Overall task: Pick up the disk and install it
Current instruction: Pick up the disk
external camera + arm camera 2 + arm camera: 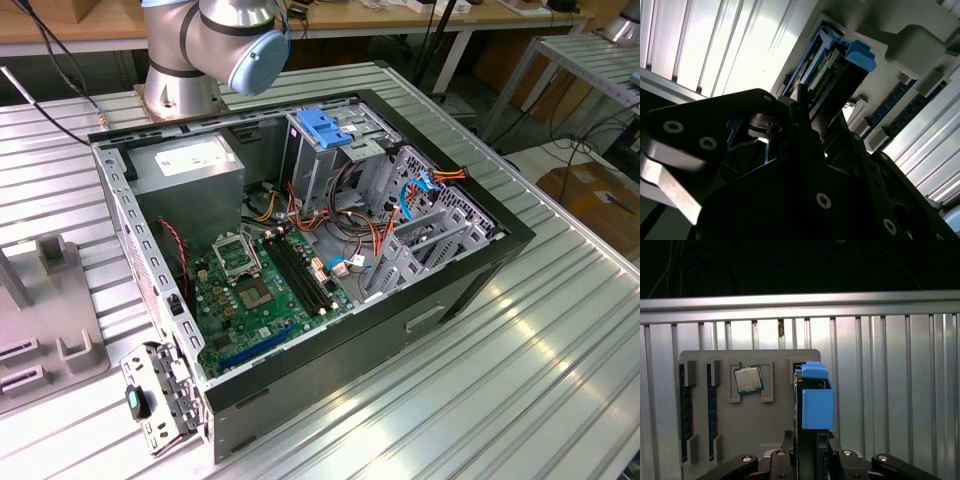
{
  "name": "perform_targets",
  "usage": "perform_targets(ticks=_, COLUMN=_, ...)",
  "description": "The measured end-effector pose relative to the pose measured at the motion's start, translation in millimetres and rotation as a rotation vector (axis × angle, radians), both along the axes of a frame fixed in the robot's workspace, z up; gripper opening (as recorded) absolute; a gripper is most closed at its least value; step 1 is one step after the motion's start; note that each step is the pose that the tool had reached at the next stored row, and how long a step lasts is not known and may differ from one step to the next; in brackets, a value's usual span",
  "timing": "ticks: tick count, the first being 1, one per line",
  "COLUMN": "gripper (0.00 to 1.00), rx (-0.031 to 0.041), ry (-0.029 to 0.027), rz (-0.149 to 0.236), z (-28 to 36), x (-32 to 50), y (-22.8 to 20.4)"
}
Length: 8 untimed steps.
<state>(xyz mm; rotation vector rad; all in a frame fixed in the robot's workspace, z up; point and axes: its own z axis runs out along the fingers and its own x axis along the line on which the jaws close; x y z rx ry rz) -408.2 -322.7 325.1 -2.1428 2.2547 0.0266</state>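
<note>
Your black gripper (pixel 812 450) sits at the flat blue-railed disk (pixel 816 405), which stands on edge in the grey plastic tray (pixel 775 425) on the ribbed aluminium table (pixel 890 390); you cannot tell whether it grips. Wooden benches (pixel 480 20) stand beyond.

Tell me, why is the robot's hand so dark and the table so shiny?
In the second wrist view the gripper sits in shadow, while light glares white off the ribbed table; in the first wrist view the disk is evenly lit.
</note>
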Motion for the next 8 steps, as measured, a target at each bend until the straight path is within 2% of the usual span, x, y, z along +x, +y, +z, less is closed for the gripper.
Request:
perform_targets(ticks=2, gripper=0.35, rx=-0.0012, ry=0.0001, rz=0.000, z=3.3, x=0.0, y=0.0)
perform_targets(ticks=5, gripper=0.35, rx=-0.0021, ry=0.0000, rz=0.000, z=15.1, x=0.0, y=0.0)
perform_targets(ticks=8, gripper=0.35, rx=-0.0043, ry=0.0000, rz=0.000, z=34.5, x=0.0, y=0.0)
